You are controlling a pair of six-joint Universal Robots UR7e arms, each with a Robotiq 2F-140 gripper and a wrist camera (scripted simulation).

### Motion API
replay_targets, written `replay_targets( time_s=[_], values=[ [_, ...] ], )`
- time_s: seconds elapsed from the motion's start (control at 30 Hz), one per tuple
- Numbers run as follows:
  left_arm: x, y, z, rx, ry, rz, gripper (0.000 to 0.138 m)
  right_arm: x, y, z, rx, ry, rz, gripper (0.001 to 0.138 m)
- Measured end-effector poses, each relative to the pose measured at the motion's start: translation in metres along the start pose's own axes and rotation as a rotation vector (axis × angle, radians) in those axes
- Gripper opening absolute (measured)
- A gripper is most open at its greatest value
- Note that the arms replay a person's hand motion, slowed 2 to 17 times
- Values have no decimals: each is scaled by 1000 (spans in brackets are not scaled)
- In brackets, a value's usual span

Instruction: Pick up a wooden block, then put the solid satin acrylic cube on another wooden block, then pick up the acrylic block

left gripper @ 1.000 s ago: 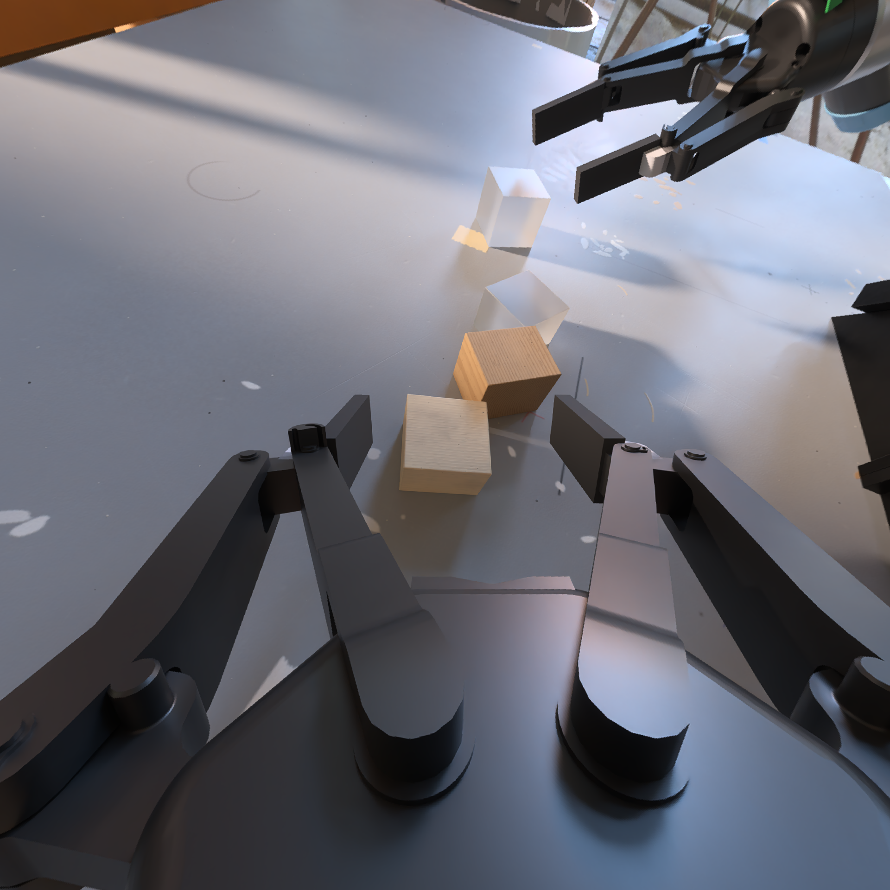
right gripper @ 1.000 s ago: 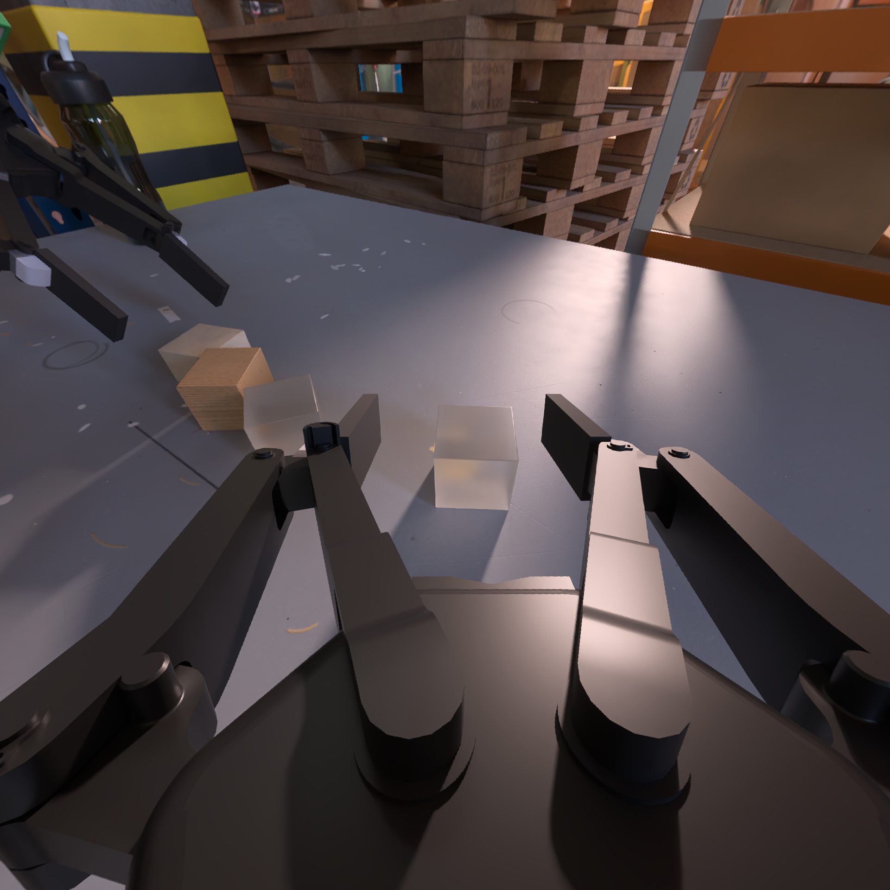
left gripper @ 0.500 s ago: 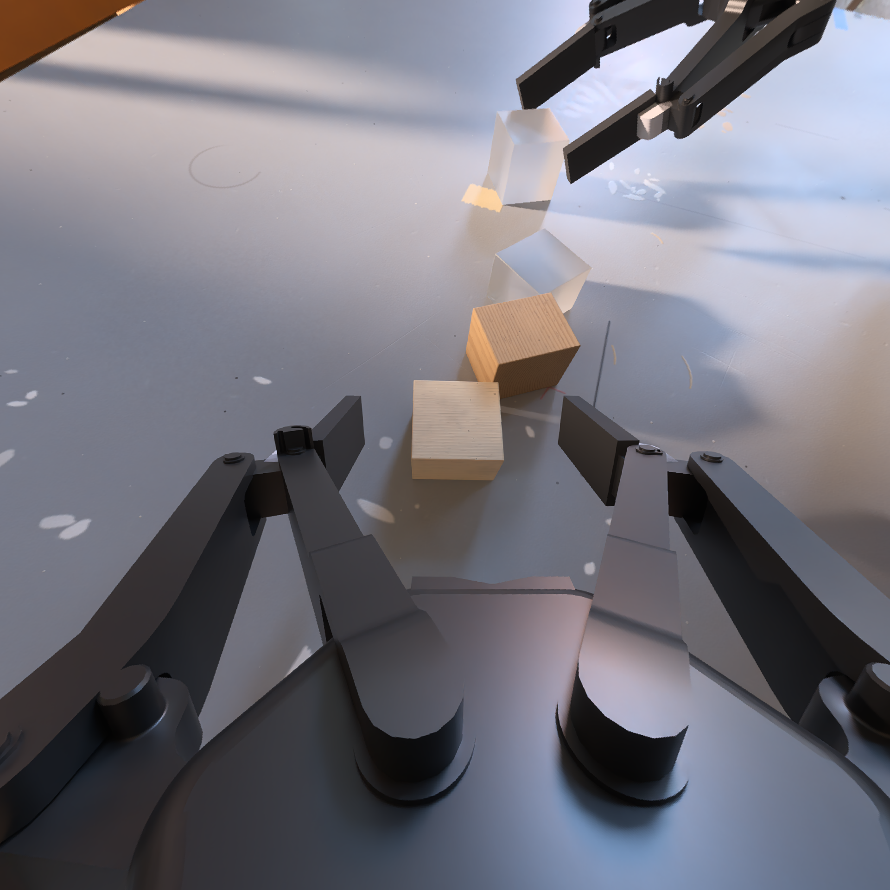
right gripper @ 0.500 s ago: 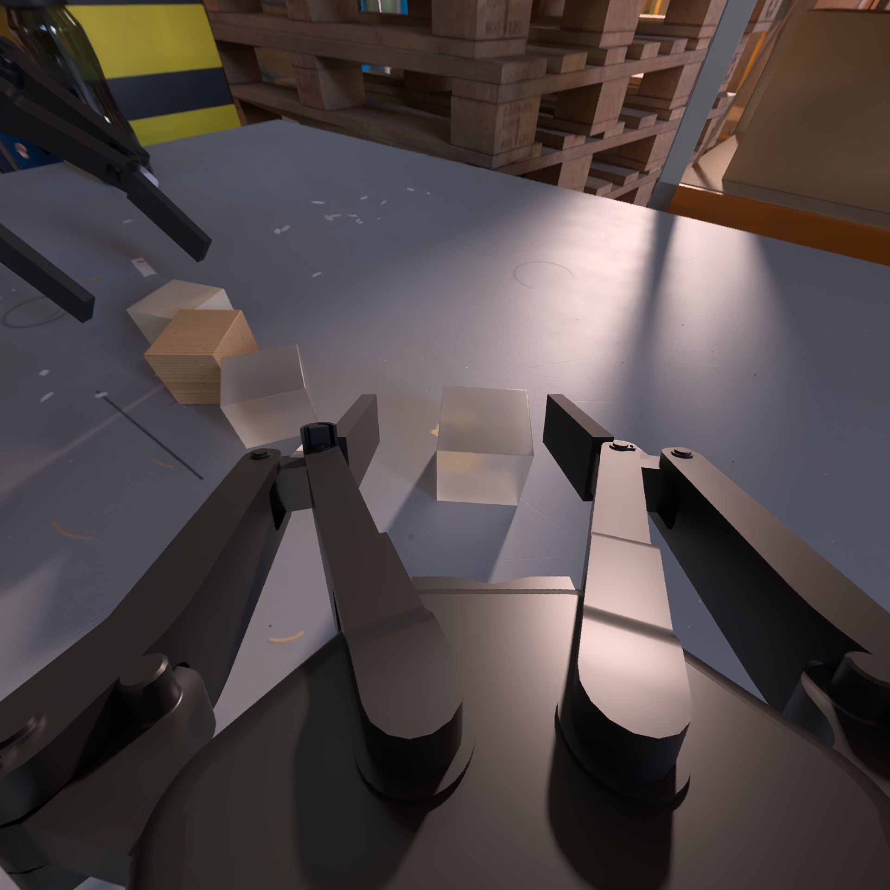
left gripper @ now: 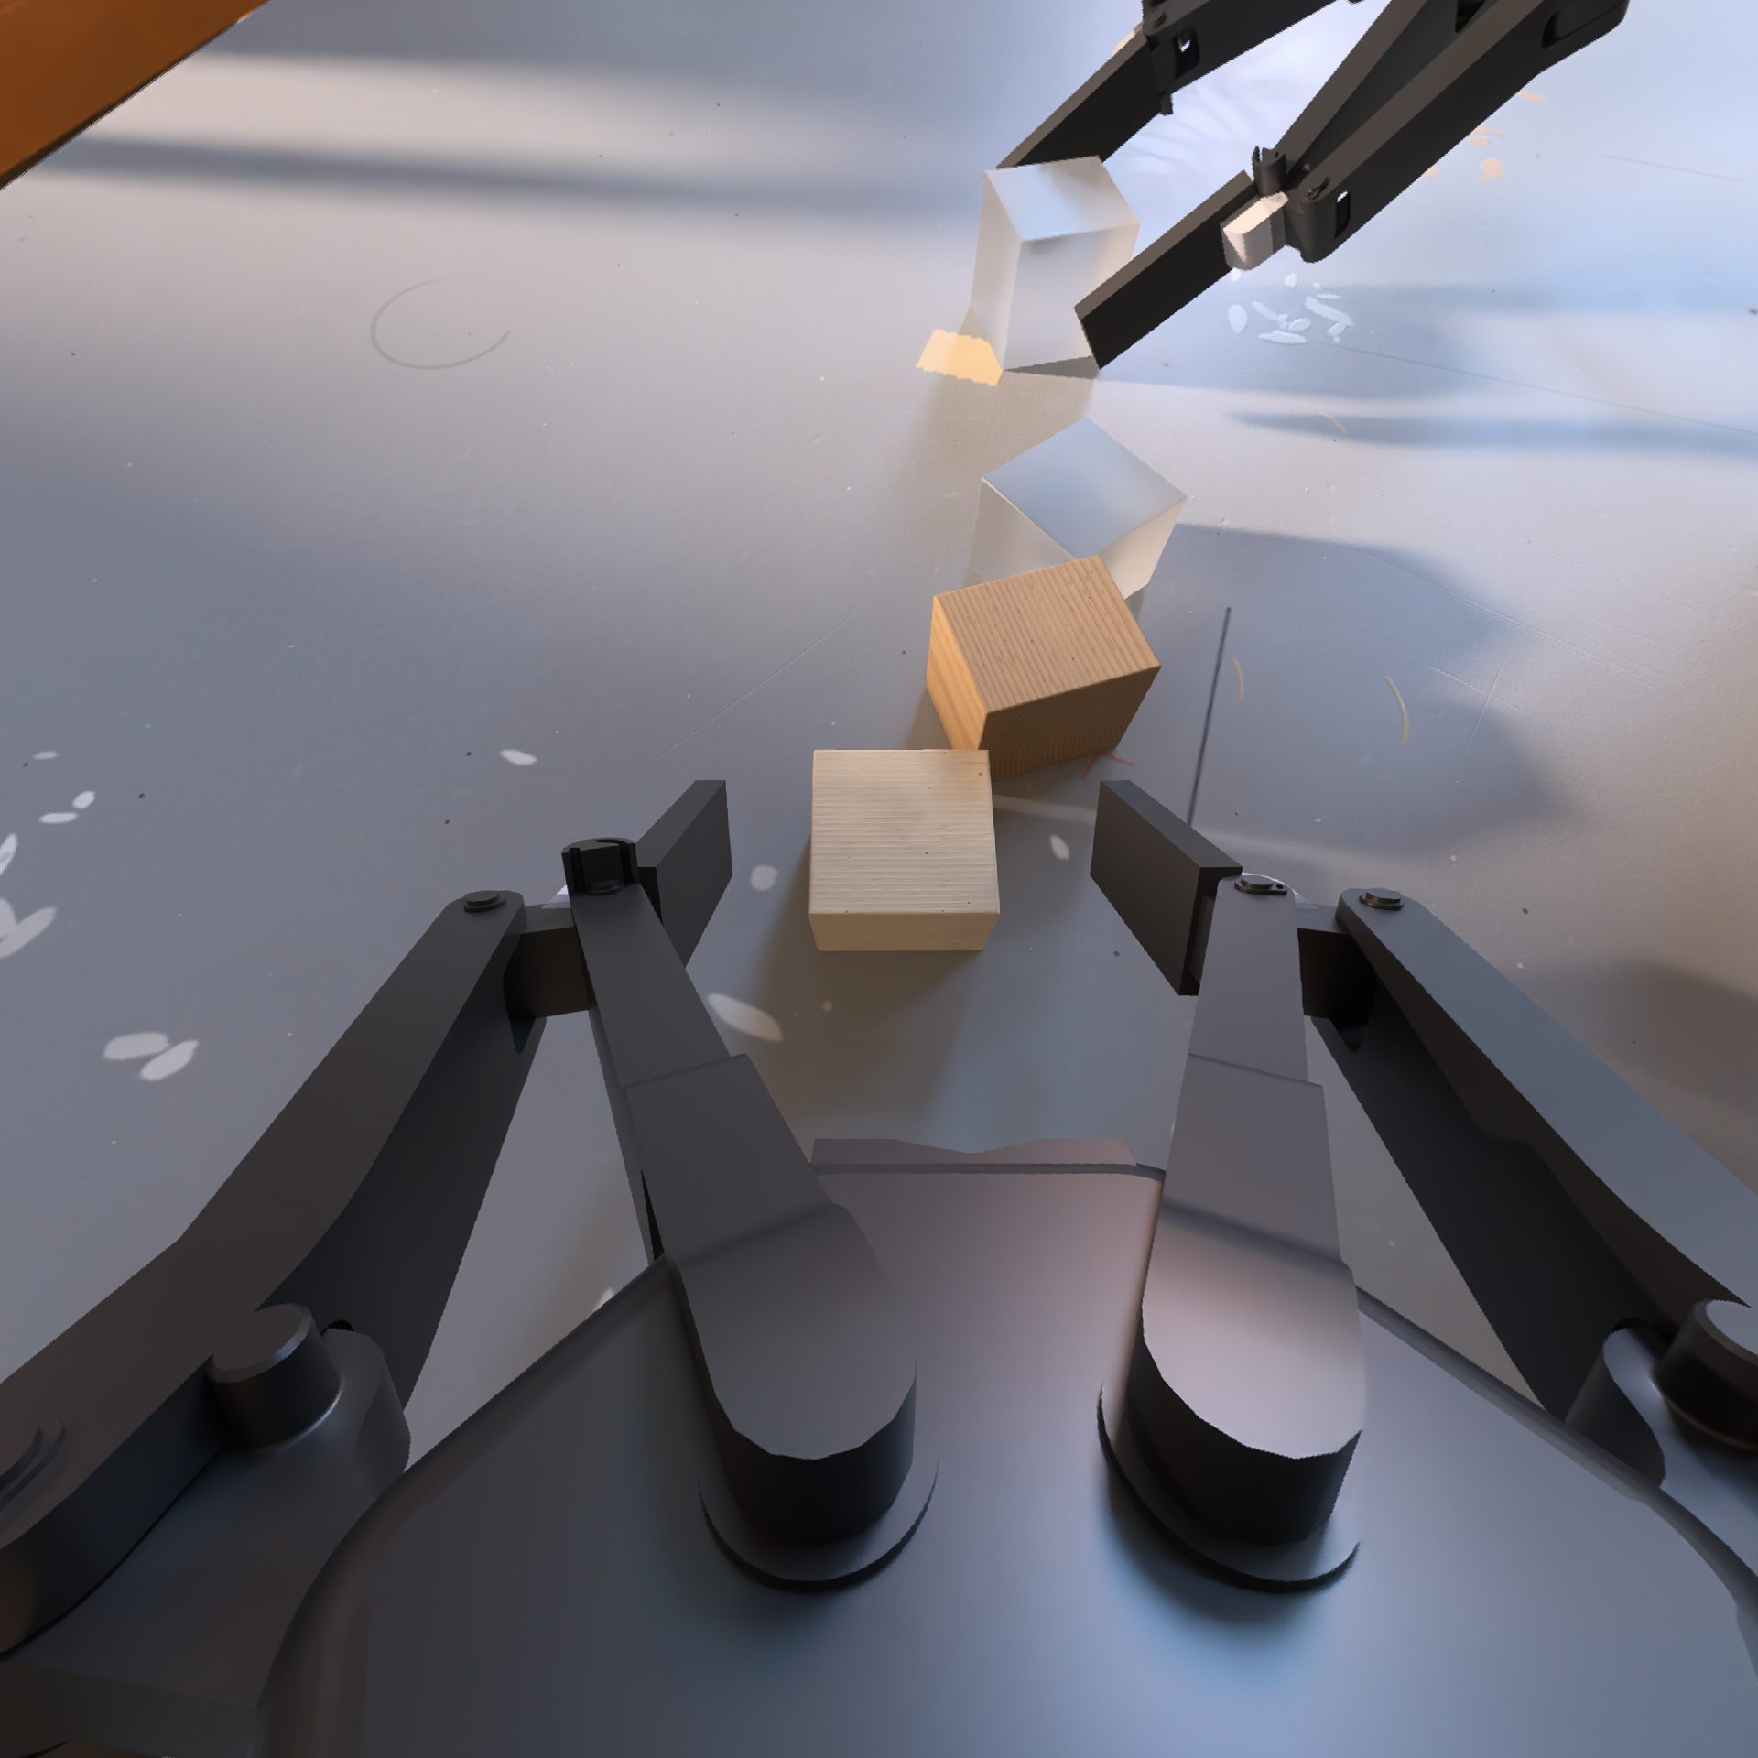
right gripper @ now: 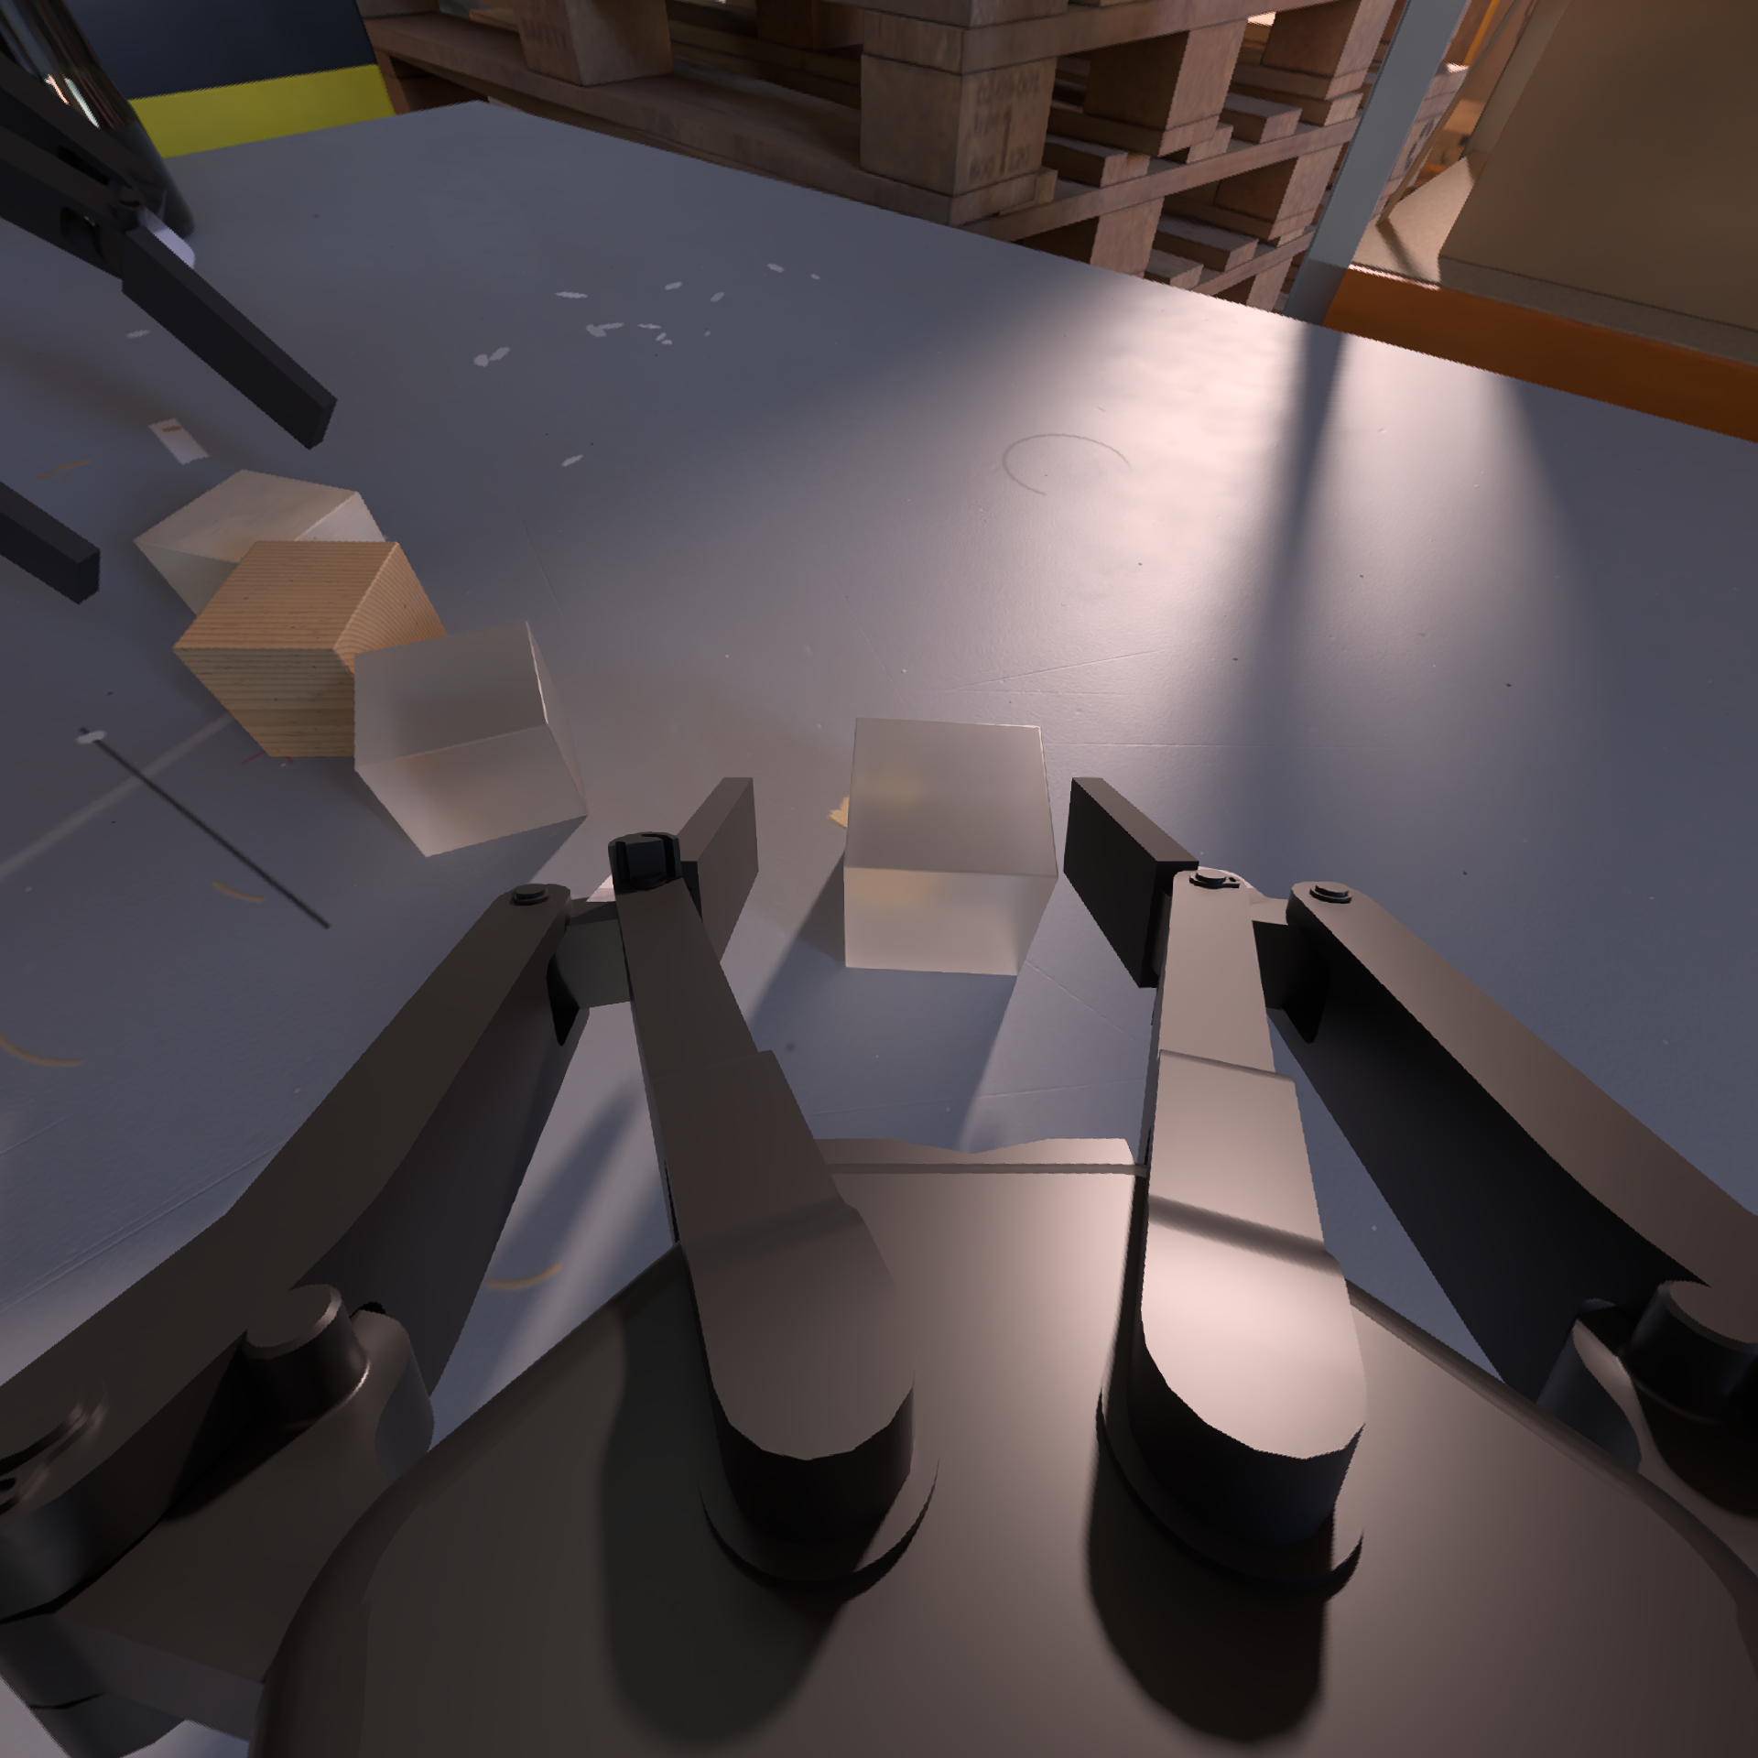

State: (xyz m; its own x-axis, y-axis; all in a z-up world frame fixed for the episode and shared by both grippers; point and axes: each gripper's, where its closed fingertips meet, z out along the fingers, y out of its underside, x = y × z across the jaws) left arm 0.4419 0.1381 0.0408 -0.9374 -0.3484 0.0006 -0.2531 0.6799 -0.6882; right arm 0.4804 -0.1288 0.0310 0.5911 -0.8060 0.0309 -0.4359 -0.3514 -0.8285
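Four cubes lie in a row on the grey table (left gripper: 476, 571). In the left wrist view a pale wooden block (left gripper: 899, 847) sits between the fingertips of my open left gripper (left gripper: 908, 861). Behind it are a darker wooden block (left gripper: 1042, 661), a frosted acrylic cube (left gripper: 1075, 504) and a second frosted acrylic cube (left gripper: 1051, 257). In the right wrist view my open right gripper (right gripper: 913, 856) straddles that far acrylic cube (right gripper: 947, 847), not touching it. The other acrylic cube (right gripper: 466, 732), the darker wooden block (right gripper: 304, 647) and the pale block (right gripper: 252, 523) lie to its left.
The right gripper's fingers (left gripper: 1161, 276) reach in at the top of the left wrist view. The left gripper's fingers (right gripper: 228, 352) show at the right wrist view's upper left. Wooden pallets (right gripper: 951, 105) and an orange beam (right gripper: 1522, 342) stand beyond the table's far edge.
Both grippers have come down and forward toward their cubes, which now sit between the open fingertips. The cubes have not moved.
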Motion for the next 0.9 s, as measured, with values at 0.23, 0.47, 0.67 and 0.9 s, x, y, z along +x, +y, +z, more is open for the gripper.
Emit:
replay_targets(
  time_s=[0.23, 0.47, 0.67, 0.9],
  values=[
    [1, 2, 6, -21, -13, 17, 94, 0, -4, 0, 18, 1, 9, 80],
    [0, 7, 12, -54, -35, 34, 87, 4, -4, 1, 19, 18, 16, 76],
    [-3, 11, 17, -80, -63, 49, 81, 9, -3, 0, 14, 50, 8, 74],
    [-3, 15, 22, -102, -82, 66, 74, 12, -5, -2, 30, 69, 4, 73]
  ],
)
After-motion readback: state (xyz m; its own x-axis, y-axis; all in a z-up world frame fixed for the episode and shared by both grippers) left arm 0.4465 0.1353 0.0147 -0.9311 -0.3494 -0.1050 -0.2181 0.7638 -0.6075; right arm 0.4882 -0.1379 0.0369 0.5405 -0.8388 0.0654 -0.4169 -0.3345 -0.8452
